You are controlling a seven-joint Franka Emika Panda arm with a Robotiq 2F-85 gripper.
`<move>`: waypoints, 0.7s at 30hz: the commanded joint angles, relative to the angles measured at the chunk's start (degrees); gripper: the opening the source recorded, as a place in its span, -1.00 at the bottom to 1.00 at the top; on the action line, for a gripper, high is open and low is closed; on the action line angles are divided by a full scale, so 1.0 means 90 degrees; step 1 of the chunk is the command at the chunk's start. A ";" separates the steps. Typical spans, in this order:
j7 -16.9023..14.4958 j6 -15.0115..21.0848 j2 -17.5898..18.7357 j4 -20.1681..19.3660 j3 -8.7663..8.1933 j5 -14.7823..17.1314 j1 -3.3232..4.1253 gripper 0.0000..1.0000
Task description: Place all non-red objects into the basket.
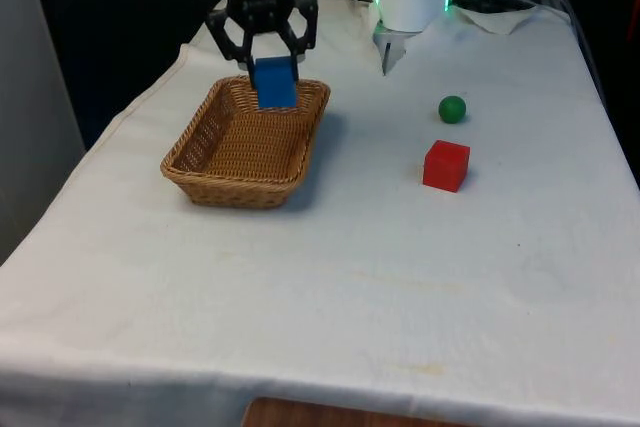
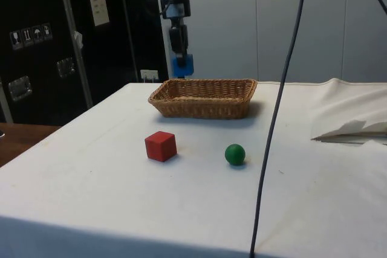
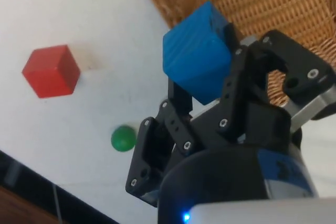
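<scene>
Blue is the colour of the block (image 1: 275, 82) I am holding up in the air. My pincer (image 1: 272, 65) is squeezed tight on its two sides. The block hangs over the near end of the basket (image 1: 232, 175), close to the rim, and it does not touch the basket.

I think I am at the step of putting this block in. Next I should go down a little, make sure I am well over the inside, and then let go so it lands softly.

The block has flat faces and sharp corners, with tiny lines on it. The basket is brown, woven from thin strips, long and shallow, with bumpy walls.

The green ball (image 1: 452, 109) sits on the white cloth (image 1: 380, 287), well apart from the basket. It is round and smooth, so it may roll. It must go in too. The red block (image 1: 446, 166) sits near the ball. It looks hard and square, and it should stay out.
</scene>
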 commanded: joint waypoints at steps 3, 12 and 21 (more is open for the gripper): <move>-0.0197 0.0204 0.0121 -0.0006 -0.0025 0.0095 -0.0045 0.00; -0.0267 0.0458 0.0312 -0.0019 -0.0076 0.0083 -0.0025 0.00; -0.0267 0.1140 0.0452 -0.0229 -0.0057 0.0076 0.0006 0.00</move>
